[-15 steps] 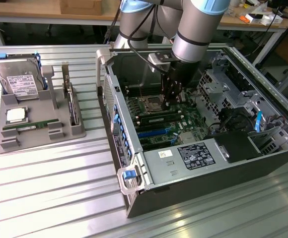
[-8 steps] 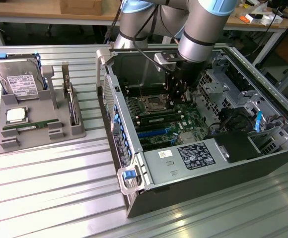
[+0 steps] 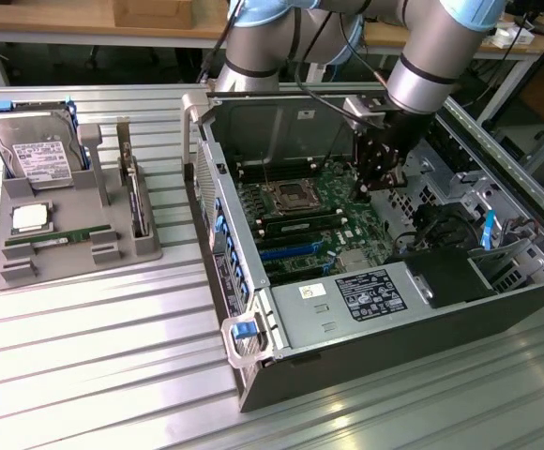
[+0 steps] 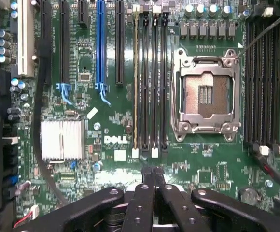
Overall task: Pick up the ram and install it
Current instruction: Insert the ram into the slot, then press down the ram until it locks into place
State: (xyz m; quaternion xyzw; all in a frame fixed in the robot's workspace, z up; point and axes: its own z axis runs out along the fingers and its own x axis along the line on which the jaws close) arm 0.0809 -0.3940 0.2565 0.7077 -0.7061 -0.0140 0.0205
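— Gripper (image 4: 153, 173) first: its black fingers are clenched together with nothing between them, hanging over the motherboard (image 4: 106, 159) inside the open case (image 3: 347, 366).

— So where's the ram (image 3: 49, 240)?

— It stands on its long edge in the grey tray (image 3: 75, 267), along the tray's six o'clock edge in the exterior view. That tray sits at nine o'clock from the case, well apart from the arm.

— Then the pick isn't under way?

— That's my reading; no step of the task shows as done. A grasp would call for the jaws to part and come down square on the stick's thin long edge.

— What else does the tray hold?

— A hard drive (image 3: 36, 155) is propped in a blue-edged cradle at twelve o'clock. The square processor chip (image 3: 30, 218) lies just beside the ram.

— And the case?

— Its CPU socket (image 4: 205, 96) stands empty. The memory slots (image 4: 152, 82) run beside it. One shows a pale strip, and I cannot tell whether that is a seated module.
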